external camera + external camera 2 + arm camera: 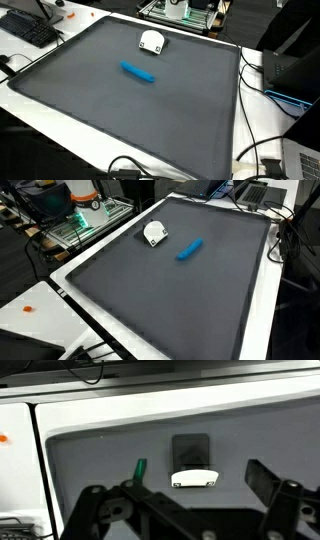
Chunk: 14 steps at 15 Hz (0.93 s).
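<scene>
A blue marker (138, 72) (189, 249) lies on the dark grey mat (120, 110) (170, 300). A small white block (152, 42) (154, 233) with dark corner marks sits just beyond it. Both exterior views show the arm's base. In the wrist view my gripper (190, 495) is open high above the mat, its dark fingers (262, 480) spread wide with nothing between them. The white block (195, 478) lies far below between them, a dark patch behind it. The marker (139, 470) looks greenish there and shows to the left of the block, its lower end hidden by my left finger.
The mat covers a white table (60, 120) (40, 320). A keyboard (28, 28) lies at one corner, and cables (262, 150) and a black box (292, 72) run along one side. An electronics rack (85, 220), a laptop (250, 192) and a small orange piece (28, 308) are off the mat.
</scene>
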### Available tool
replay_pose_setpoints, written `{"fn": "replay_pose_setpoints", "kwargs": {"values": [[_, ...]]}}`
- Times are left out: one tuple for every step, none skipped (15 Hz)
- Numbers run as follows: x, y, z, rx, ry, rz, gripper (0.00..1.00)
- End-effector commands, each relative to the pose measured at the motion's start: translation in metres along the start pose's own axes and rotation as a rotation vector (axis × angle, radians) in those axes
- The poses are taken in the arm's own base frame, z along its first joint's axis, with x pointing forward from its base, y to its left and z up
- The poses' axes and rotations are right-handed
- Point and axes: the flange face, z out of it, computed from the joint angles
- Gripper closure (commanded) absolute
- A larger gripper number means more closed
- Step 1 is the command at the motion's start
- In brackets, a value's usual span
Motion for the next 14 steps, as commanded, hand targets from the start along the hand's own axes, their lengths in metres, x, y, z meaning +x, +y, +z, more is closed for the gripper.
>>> {"fn": "replay_pose_setpoints", "kwargs": {"values": [[0.0,0.0,-0.001,0.0,-0.001,0.0,0.0],[0.0,0.0,-0.001,0.0,-0.001,0.0,0.0],[0.0,0.0,-0.001,0.0,-0.001,0.0,0.0],[0.0,0.0,-0.001,0.0,-0.001,0.0,0.0],[0.0,0.0,-0.001,0.0,-0.001,0.0,0.0],[0.0,0.0,-0.001,0.0,-0.001,0.0,0.0],[0.0,0.0,-0.001,0.0,-0.001,0.0,0.0],[0.003,-0.01,0.007,0.064,0.051,0.095,0.0],[0.005,-0.014,0.008,0.103,0.068,0.136,0.0],[0.009,-0.022,0.017,0.134,0.074,0.187,0.0],[0.012,-0.027,0.021,0.166,0.089,0.233,0.0],[0.015,-0.033,0.033,0.186,0.089,0.288,0.0],[0.017,-0.038,0.041,0.207,0.097,0.34,0.0],[0.02,-0.043,0.053,0.219,0.095,0.394,0.0]]}}
